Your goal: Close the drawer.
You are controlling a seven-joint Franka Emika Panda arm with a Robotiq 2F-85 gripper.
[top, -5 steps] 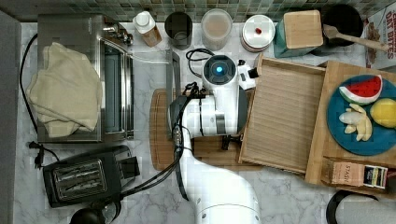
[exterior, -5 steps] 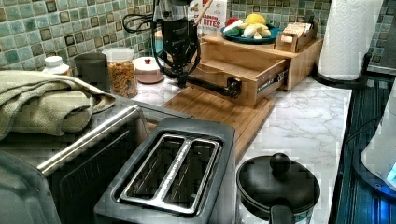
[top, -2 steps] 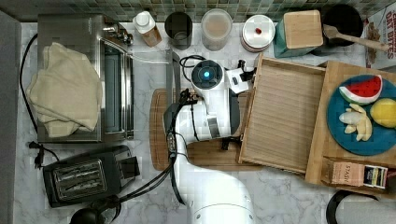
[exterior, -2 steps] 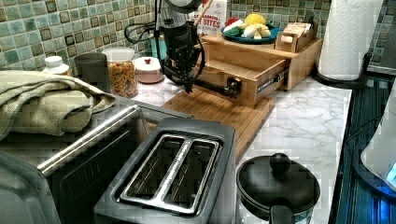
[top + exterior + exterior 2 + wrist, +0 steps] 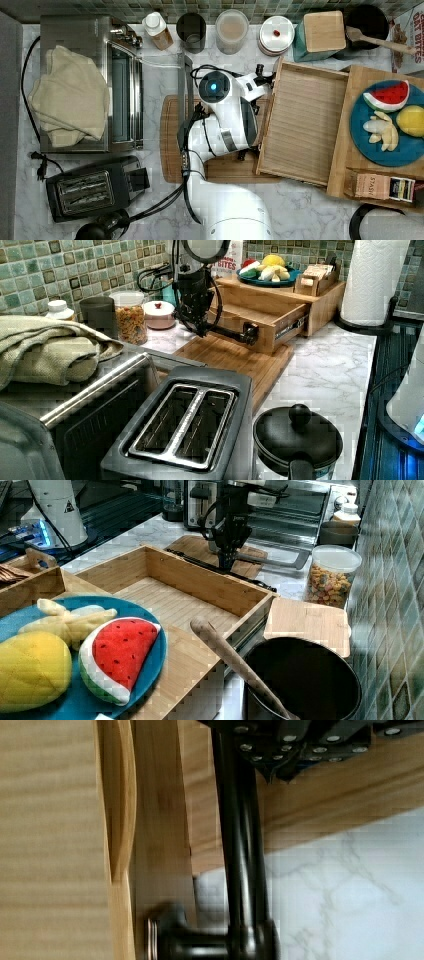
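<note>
The drawer [image 5: 305, 125] is a shallow light-wood tray with a striped bottom, pulled well out of the pale wooden box [image 5: 344, 165] toward the top view's left. It also appears in the left view [image 5: 260, 315] and the right view [image 5: 170, 600]. A black bar handle [image 5: 232, 333] runs along its front panel [image 5: 50, 845]. My gripper [image 5: 200, 326] hangs right at that handle, near its far end in the left view, and close in front of the panel [image 5: 227, 555]. In the wrist view the handle [image 5: 242, 845] runs up under the gripper [image 5: 290, 747].
A darker cutting board [image 5: 172, 150] lies under my arm in front of the drawer. A toaster oven [image 5: 120, 85] with its door down, a toaster [image 5: 90, 187] and jars [image 5: 231, 30] stand around. A blue plate of toy fruit [image 5: 395, 145] sits on the box.
My wrist has shifted toward the top view's left and a little down over the cutting board. The drawer stands where it was, still pulled out.
</note>
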